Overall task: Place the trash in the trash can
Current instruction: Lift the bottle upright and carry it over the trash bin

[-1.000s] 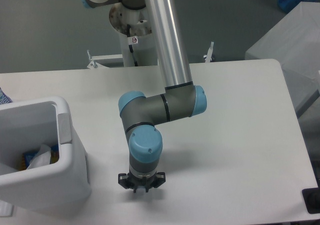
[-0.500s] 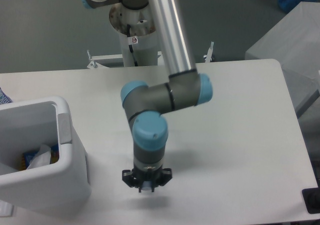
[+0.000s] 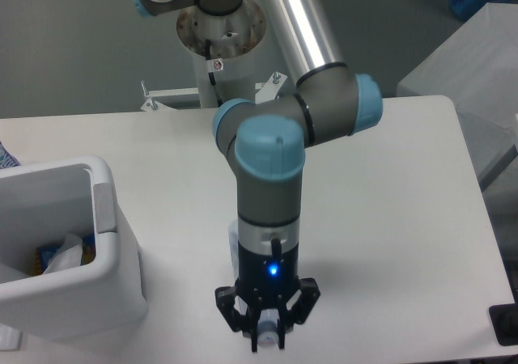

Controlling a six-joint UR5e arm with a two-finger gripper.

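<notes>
The claw (image 3: 268,332) hangs high over the white tabletop (image 3: 388,218), fingers narrowed around something pale, unidentifiable. The large white rectangular plastic trash can (image 3: 77,251) lies well to its left.

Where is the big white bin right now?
The bin sits at the table's left edge in the camera view, left of the end effector, with some trash inside.
</notes>
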